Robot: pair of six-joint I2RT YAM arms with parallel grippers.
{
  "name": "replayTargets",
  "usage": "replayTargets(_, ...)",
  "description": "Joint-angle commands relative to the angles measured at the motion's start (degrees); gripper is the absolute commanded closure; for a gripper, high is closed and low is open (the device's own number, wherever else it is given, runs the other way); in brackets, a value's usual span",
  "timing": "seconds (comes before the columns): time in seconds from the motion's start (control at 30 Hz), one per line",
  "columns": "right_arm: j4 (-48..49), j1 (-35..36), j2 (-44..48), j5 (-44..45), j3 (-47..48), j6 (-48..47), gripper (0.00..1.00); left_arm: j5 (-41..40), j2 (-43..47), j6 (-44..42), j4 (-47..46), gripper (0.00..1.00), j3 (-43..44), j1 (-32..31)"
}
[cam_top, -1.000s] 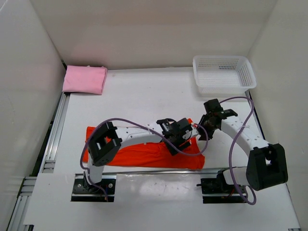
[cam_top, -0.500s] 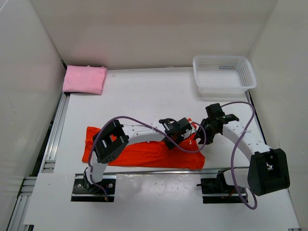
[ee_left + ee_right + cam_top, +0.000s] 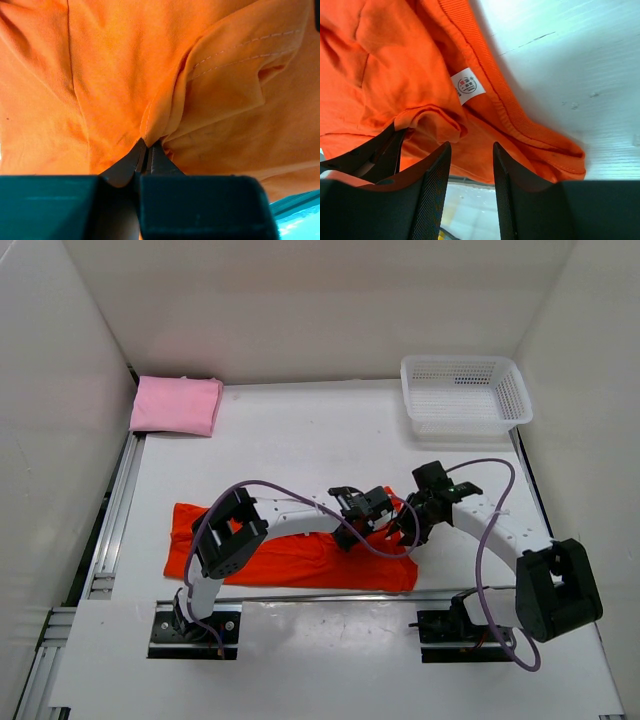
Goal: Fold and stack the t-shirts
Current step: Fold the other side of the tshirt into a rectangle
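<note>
The orange-red t-shirt [image 3: 300,565] lies in a long band at the 6 o'clock side of the table [image 3: 300,445], just ahead of the arm bases. The left gripper [image 3: 378,512] is down on the shirt's right end, its jaws pressed together on a raised fold of the cloth, which the left wrist view shows pinched between the fingertips [image 3: 131,162]. The right gripper [image 3: 408,528] is just beside it at 3 o'clock, its fingers [image 3: 432,190] a moderate gap apart over the ribbed collar [image 3: 492,97] and white label [image 3: 466,86]. I cannot tell whether they touch the cloth. From above, the left arm [image 3: 290,520] covers the shirt's middle, and both wrist views cut off its outline. A folded pink t-shirt [image 3: 177,405] sits at 10 o'clock, and a white mesh basket [image 3: 465,390] at 1 o'clock.
</note>
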State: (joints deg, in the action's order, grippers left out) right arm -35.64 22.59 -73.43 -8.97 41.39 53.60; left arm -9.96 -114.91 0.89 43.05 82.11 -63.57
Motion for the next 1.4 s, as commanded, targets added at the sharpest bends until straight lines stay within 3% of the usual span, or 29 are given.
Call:
replayTargets(0.0,3.91,2.02,-1.37,-1.75,2.55,2.73,0.56,1.17,3.56,-0.89,-2.35,0.87,1.56,-1.12)
replayTargets(0.17,4.44,3.95,-3.38,-2.28,3.09,4.40,0.56,1.78,3.56,-0.89,-1.04,0.77,3.14,-1.12)
replayTargets(0.27,4.44,4.48,-3.92,-3.42,3.70,5.54,0.56,2.40,4.08,-0.89,-0.43,0.63,3.15,-1.12)
replayTargets(0.53,4.44,4.48,-3.30,-2.63,4.23,10.11,0.56,4.76,5.66,-0.89,0.63,0.47,3.15,-1.12)
replayTargets(0.73,6.63,5.70,-2.77,-2.10,3.70,14.07,0.56,10.82,7.59,-0.89,0.63,0.47,2.62,0.11)
replayTargets(1.07,8.04,8.08,-3.92,-0.17,1.68,17.85,0.61,13.82,6.46,-0.89,0.63,0.55,0.95,3.10)
replayTargets(1.37,8.04,8.61,-4.97,1.41,0.10,17.85,0.65,14.35,5.93,-0.89,0.63,0.90,1.92,3.10)
